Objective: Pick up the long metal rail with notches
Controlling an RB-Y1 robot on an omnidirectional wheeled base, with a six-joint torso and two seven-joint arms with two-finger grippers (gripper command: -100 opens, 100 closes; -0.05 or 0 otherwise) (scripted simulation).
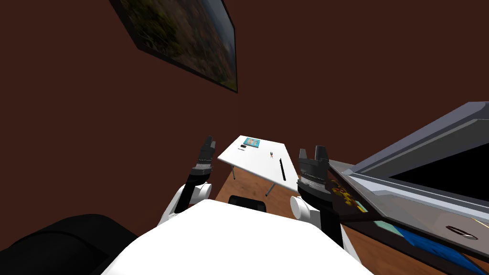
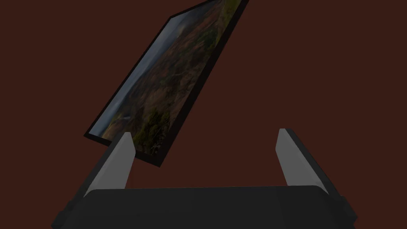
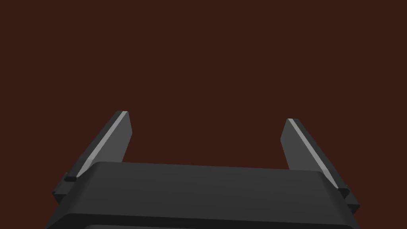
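Before me a white desk (image 1: 255, 160) carries a small teal book (image 1: 251, 142) at its far edge; a dark-framed landscape picture (image 1: 191, 38) hangs on the brown wall (image 1: 71, 119).

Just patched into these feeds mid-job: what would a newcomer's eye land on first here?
The white table ahead stands out against the dark brown wall, with a long dark rail lying toward its right side. Both arms are raised either side of it, left gripper and right gripper open and empty. A large framed landscape hangs on the wall up to the left.
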